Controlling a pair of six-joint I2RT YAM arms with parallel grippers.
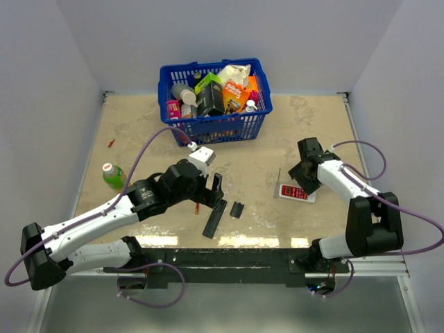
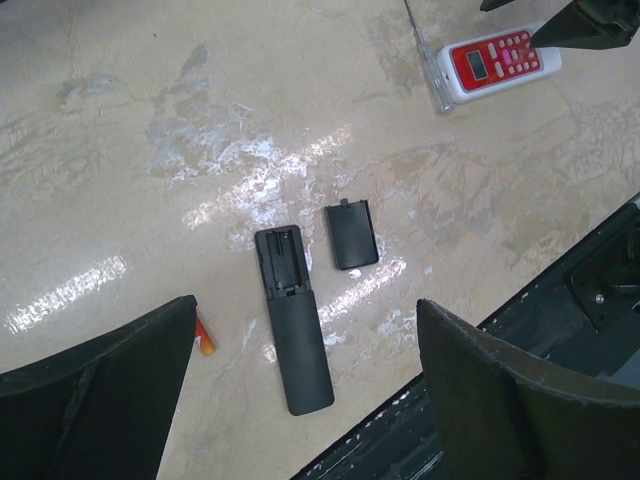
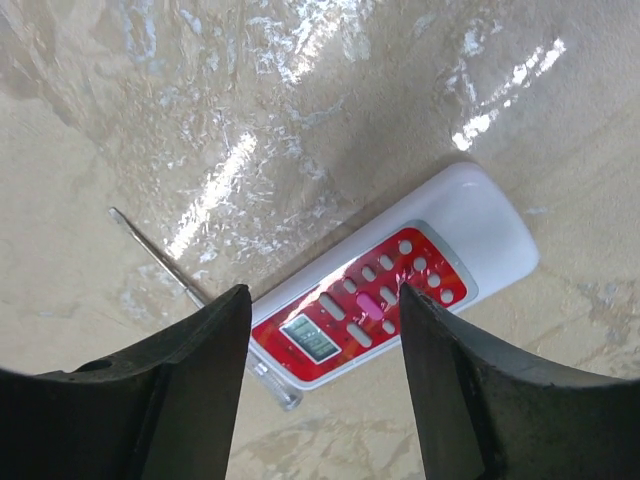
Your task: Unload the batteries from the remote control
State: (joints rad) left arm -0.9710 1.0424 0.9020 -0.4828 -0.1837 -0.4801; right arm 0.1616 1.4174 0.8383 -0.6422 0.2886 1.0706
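A black remote control [image 2: 292,320] lies back up near the table's front edge, and its battery bay [image 2: 280,262] looks empty. Its black cover plate [image 2: 351,235] lies just beside it. One red battery [image 2: 204,338] rests on the table left of the remote, half hidden behind my left finger. My left gripper [image 2: 307,303] hovers open above the black remote [image 1: 215,218], holding nothing. A white remote with a red face [image 3: 400,290] lies face up on the right. My right gripper [image 3: 322,295] is open just above it, one finger over its red face.
A blue basket [image 1: 214,97] full of packages stands at the back. A green bottle [image 1: 113,176] lies at the left, with a small red piece [image 1: 111,143] beyond it. A small screwdriver with a clear handle [image 3: 180,270] lies against the white remote's end.
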